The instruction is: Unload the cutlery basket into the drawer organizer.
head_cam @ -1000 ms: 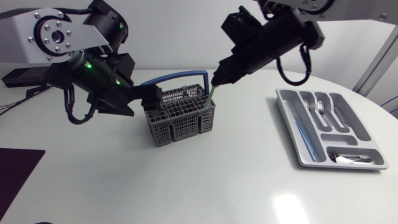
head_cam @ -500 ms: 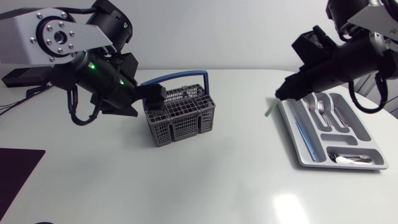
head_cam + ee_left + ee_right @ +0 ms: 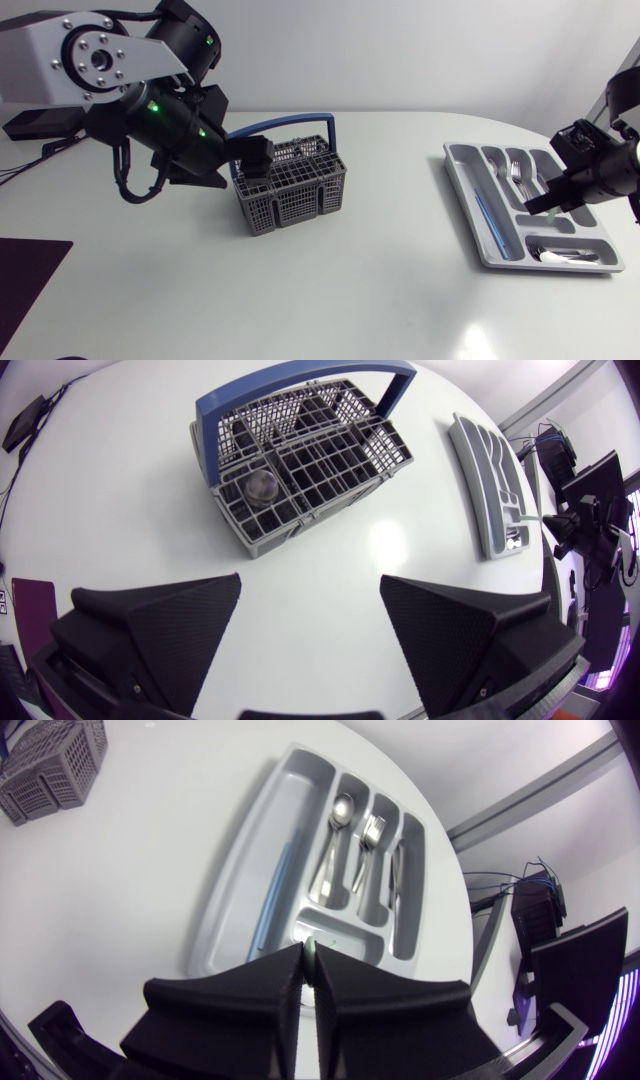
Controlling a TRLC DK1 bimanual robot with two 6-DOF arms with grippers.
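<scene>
The grey wire cutlery basket (image 3: 292,186) with a blue handle stands mid-table. My left gripper (image 3: 250,160) hovers at its left end, open and empty. In the left wrist view the basket (image 3: 300,460) lies ahead of the open left gripper (image 3: 310,620), with a round metal piece (image 3: 262,488) in one cell. The grey drawer organizer (image 3: 490,215) sits at the right, holding spoons and forks (image 3: 345,850). Over its near end my right gripper (image 3: 542,205) is shut on a thin pale green utensil (image 3: 312,952). The right gripper (image 3: 308,970) hides most of that utensil.
A blue piece (image 3: 275,895) lies in the organizer's long compartment (image 3: 262,870). A dark mat (image 3: 25,275) sits at the table's left edge. Bare white table lies between basket and organizer.
My right arm lifted the green utensil out of the basket and carried it right, to above the organizer. The left arm stayed by the basket, shifting only slightly.
</scene>
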